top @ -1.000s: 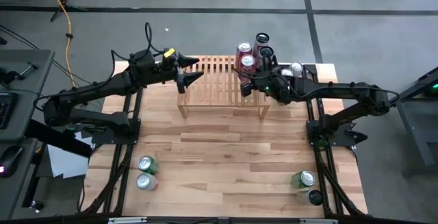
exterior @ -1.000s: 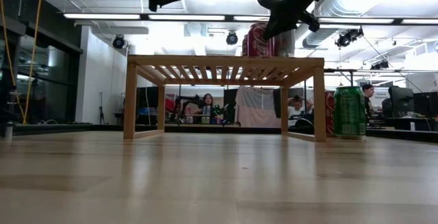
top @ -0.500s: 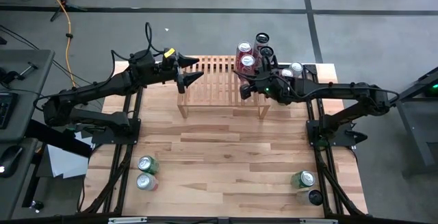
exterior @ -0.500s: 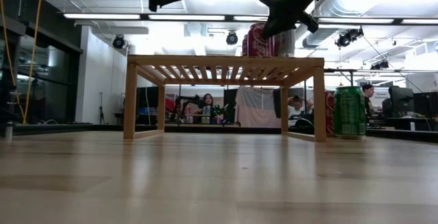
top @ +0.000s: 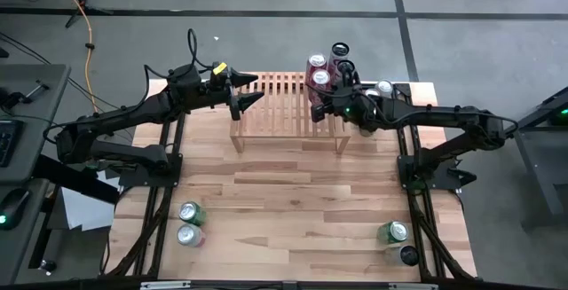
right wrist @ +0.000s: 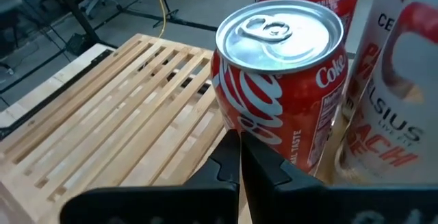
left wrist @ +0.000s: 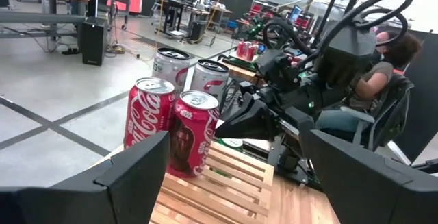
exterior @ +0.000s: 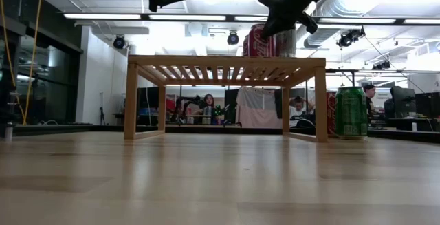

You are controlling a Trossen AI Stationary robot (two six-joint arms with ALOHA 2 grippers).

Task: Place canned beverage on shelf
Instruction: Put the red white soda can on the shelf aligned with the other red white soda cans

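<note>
A low light-wood slatted shelf [top: 288, 104] stands at the table's far edge, red cola cans [top: 319, 80] upright on its right end.

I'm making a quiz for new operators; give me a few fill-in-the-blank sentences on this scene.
1. The two red cola cans stand on the ____.
2. The right gripper, just short of the nearer red can, is ____.
3. The left gripper, over the shelf's other end, is ____.
4. Beside the shelf, on the table, stands a ____ can.

Missing: shelf; shut; open; green
</note>
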